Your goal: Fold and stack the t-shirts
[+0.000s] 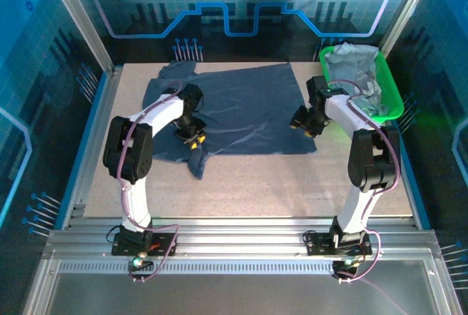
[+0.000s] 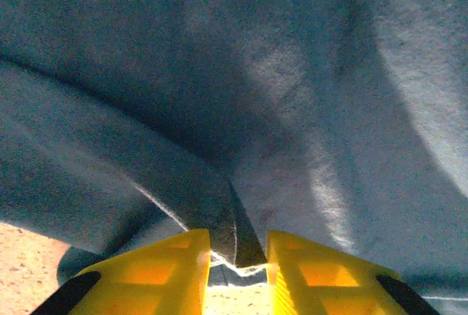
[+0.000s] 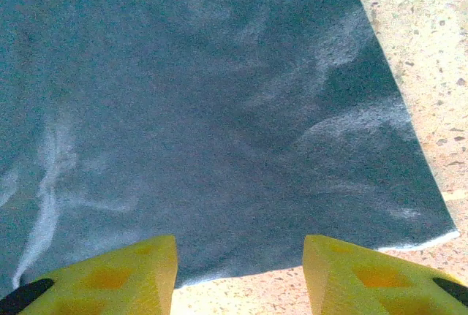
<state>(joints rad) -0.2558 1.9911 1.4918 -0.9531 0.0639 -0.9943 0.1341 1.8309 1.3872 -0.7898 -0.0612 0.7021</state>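
- Speckled beige bench (image 1: 292,183): bare along its near side and left margin.
- Dark slate-blue cloth t-shirt (image 1: 248,103): spread mid-bench, a flap jutting from its near edge.
- Bright green plastic tray (image 1: 393,103): far right corner, holding crumpled pale grey-blue t-shirts (image 1: 355,63).
- Left gripper (image 2: 238,245): jaws narrow, nipping a raised fold at the dark shirt's left side.
- Right gripper (image 3: 240,256): jaws wide, astride the near hem beside its right corner.

dark slate-blue t-shirt (image 1: 248,110) spread out; paler shirts (image 1: 355,66) heaped.

High fixed view from behind, downward; two wrist views close over the same dark t-shirt (image 1: 248,103).
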